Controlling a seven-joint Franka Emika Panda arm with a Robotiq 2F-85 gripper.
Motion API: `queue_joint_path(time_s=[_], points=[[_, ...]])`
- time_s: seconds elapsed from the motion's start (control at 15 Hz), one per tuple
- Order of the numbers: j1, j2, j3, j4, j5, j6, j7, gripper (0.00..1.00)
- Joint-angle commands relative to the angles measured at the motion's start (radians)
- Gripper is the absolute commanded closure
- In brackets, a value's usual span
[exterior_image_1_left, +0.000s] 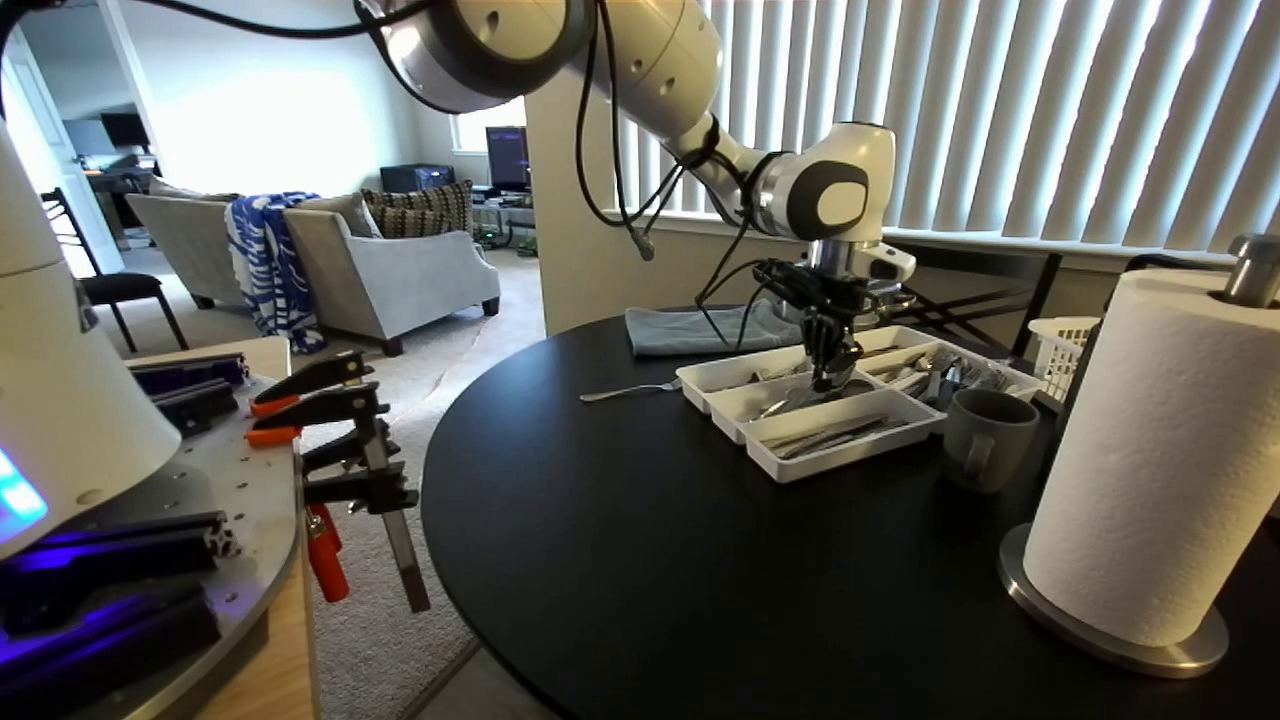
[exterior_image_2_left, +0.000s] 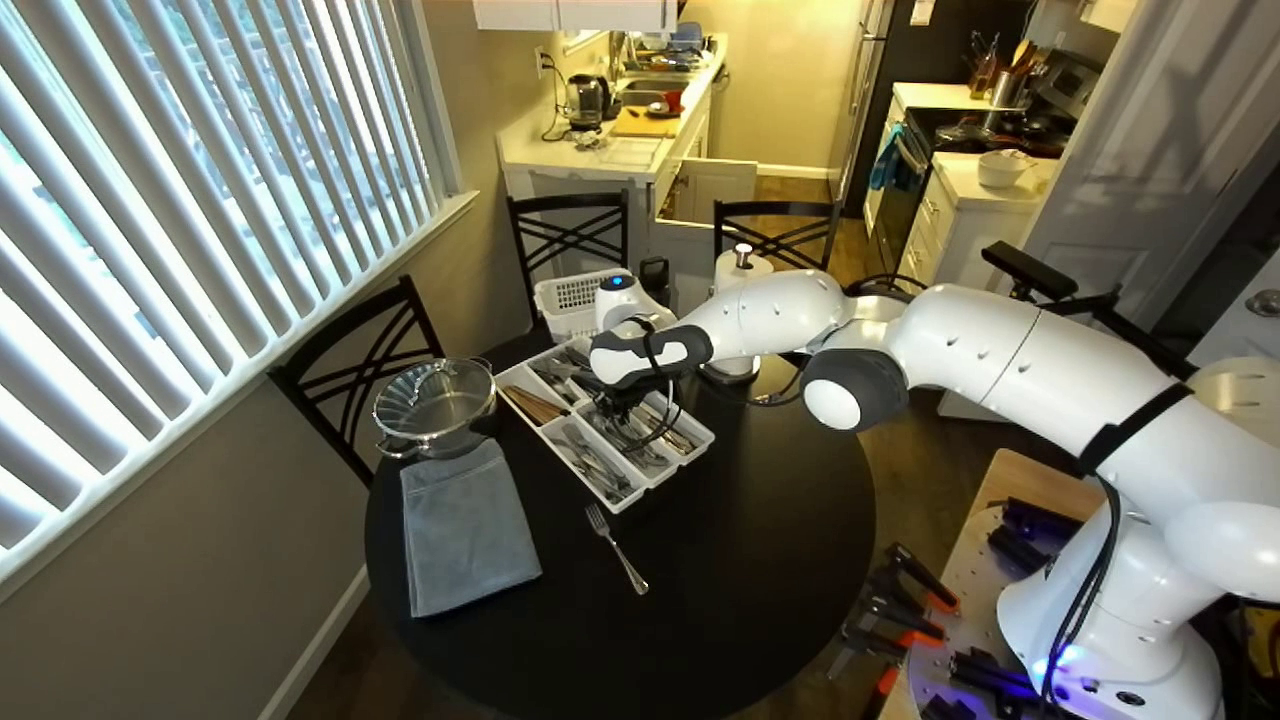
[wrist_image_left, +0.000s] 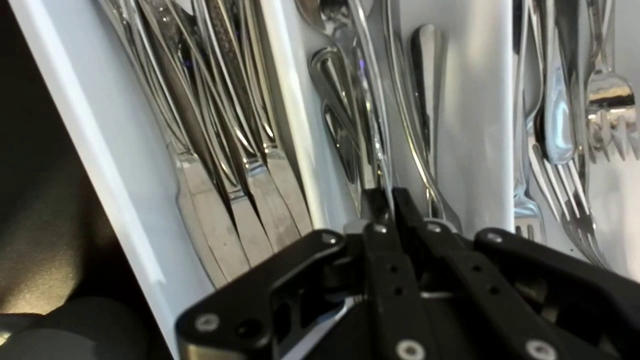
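Your gripper (wrist_image_left: 390, 201) stands narrow, and in the wrist view it appears to pinch a thin silver utensil (wrist_image_left: 380, 110) that runs up between its two tips. You can't tell whether that utensil is a spoon or another piece, because its ends are lost among its neighbours and behind the gripper. It lies in a crowded compartment of the white tray (exterior_image_1_left: 860, 447), between the table knives (wrist_image_left: 272, 197) on the left and the forks (wrist_image_left: 580, 215) on the right. Expect stiff, light metal, hard to break but polished and slippery. The handle is slim, so it gives you little surface; the surest hold is probably a flat stretch near the balance point, squarely between the tips, since gripping close to one end would likely let it swing. Other pieces lie right against it, so allow for some drag, and the dividers (wrist_image_left: 485, 125) leave you little room sideways. On the dark round table (exterior_image_1_left: 640, 530) in both exterior views, you have a lone fork (exterior_image_2_left: 619, 552) just beside the tray and a folded cloth (exterior_image_2_left: 470, 545); an exterior view also shows a lidded pot (exterior_image_2_left: 435, 410), and the near right holds a grey mug (exterior_image_1_left: 985, 440) and a paper towel roll (exterior_image_1_left: 1150, 450).
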Motion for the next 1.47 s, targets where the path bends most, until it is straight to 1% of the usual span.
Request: queue_joint_path(time_s=[0.0,0.07,0.2,0.4,0.67,0.87,1.07,1.4], points=[[-0.029,0.0,0.068,0.005,0.007,0.029,-0.142,0.98],[-0.038,0.0,0.093,0.005,0.017,0.043,-0.198,0.98],[-0.046,0.0,0.115,0.022,0.013,0.043,-0.283,0.98],[-0.044,0.0,0.11,0.067,-0.004,0.019,-0.336,0.98],[-0.047,-0.001,0.108,0.091,0.003,-0.023,-0.334,0.98],[-0.053,0.0,0.123,0.077,0.018,-0.089,-0.326,0.98],[-0.053,0.006,0.123,0.071,0.023,-0.154,-0.307,0.98],[-0.048,0.014,0.115,0.077,0.022,-0.189,-0.28,0.98]])
